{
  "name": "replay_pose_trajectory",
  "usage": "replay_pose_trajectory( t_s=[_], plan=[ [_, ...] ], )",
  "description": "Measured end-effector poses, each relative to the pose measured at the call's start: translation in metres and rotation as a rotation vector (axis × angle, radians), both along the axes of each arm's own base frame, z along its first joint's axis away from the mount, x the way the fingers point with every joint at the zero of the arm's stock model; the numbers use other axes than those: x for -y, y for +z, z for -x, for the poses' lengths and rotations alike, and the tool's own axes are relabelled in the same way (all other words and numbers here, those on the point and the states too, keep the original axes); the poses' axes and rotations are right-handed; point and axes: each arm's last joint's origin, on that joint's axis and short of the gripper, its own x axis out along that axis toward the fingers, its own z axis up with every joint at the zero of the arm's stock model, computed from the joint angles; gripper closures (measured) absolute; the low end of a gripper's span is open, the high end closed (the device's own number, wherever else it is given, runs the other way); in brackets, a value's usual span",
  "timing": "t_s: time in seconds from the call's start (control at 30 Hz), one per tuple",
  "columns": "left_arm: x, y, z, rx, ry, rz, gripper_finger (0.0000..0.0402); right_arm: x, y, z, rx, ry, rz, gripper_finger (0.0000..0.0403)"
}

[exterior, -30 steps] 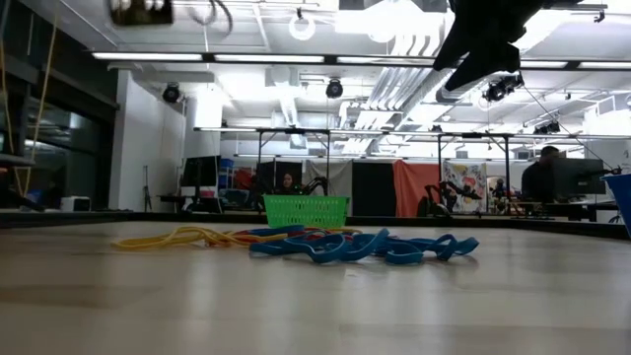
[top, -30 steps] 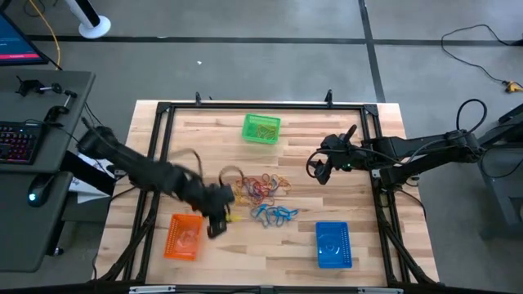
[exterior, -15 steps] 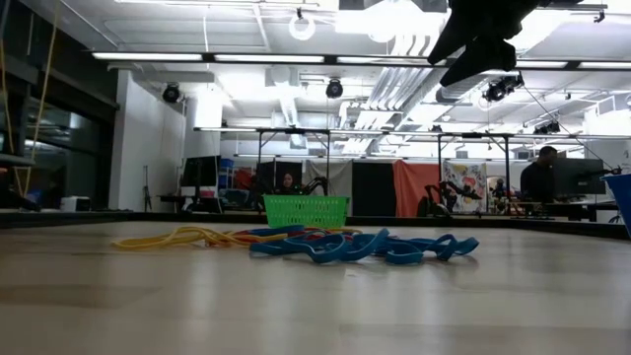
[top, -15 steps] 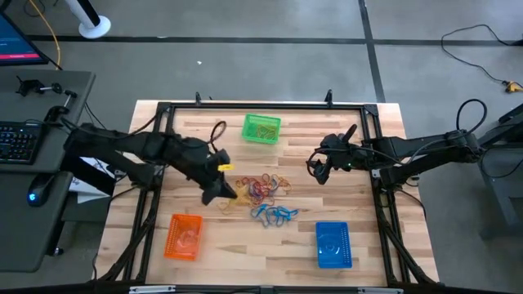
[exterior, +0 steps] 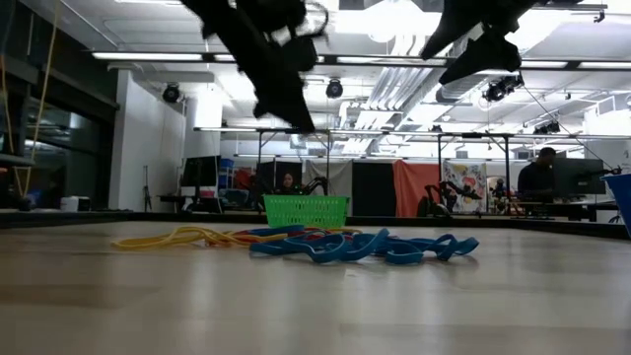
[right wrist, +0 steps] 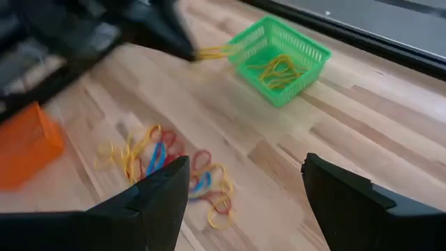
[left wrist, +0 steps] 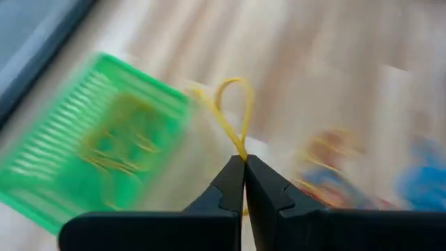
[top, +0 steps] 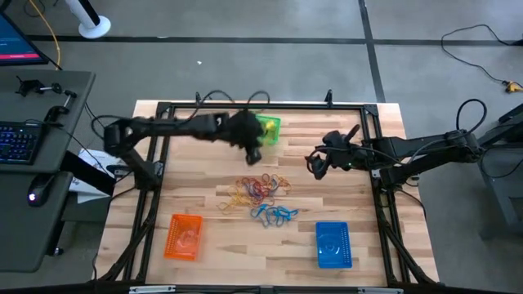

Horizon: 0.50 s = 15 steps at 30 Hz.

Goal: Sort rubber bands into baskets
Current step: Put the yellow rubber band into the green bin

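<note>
My left gripper (top: pixel 254 152) hangs in the air beside the green basket (top: pixel 270 128), shut on a yellow rubber band (left wrist: pixel 233 111). The green basket (left wrist: pixel 97 160) has yellow bands in it. A loose heap of yellow, red and blue rubber bands (top: pixel 263 196) lies mid-table. The orange basket (top: pixel 184 237) stands at the near left, the blue basket (top: pixel 333 243) at the near right. My right gripper (right wrist: pixel 244 202) hovers open at the table's right, above the wood, holding nothing. My left gripper pinches the yellow band at one end of its loop (left wrist: pixel 240 150) between its two fingertips (left wrist: pixel 230 183). The fingers slant down toward the table. The rest of the loop sticks out past the tips, lifted clear of the table, next to the green basket's corner (right wrist: pixel 233 47).
A black metal frame (top: pixel 159 106) runs around the wooden tabletop. Bare wood lies between the heap and each basket. A desk with a keyboard (top: pixel 20 139) stands left of the table.
My left gripper, shut throughout on the yellow band, has swung quickly from beside the orange basket at the near left, past the heap, toward the far edge and the right, up to the green basket. The band travelled with it, clear of the table.
</note>
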Motion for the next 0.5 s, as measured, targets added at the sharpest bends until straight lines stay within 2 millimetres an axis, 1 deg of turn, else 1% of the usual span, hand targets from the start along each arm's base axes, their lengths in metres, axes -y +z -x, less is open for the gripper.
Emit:
replay_pose_trajectory(
  t_s=[0.07,0.13,0.23,0.3,0.4,0.5],
  plan=[
    [-0.023,-0.011,0.0,-0.017,0.019,-0.032,0.0401,0.001,0.002,-0.001,0.038,-0.036,-0.005,0.0137],
    [-0.041,-0.016,0.002,-0.02,0.037,-0.058,0.0401,0.001,0.005,-0.003,0.087,-0.074,-0.013,0.0137],
    [-0.058,-0.021,0.007,-0.043,0.032,-0.093,0.0401,0.002,0.009,-0.006,0.15,-0.114,-0.008,0.0137],
    [-0.064,-0.025,0.008,-0.067,0.011,-0.112,0.0401,0.003,0.011,-0.007,0.178,-0.137,0.002,0.0137],
    [-0.067,-0.031,0.009,-0.106,-0.021,-0.123,0.0396,0.008,0.012,-0.008,0.195,-0.163,0.007,0.0137],
    [-0.067,-0.033,0.01,-0.122,-0.032,-0.114,0.0374,0.013,0.012,-0.008,0.207,-0.2,-0.007,0.0137]
  ],
)
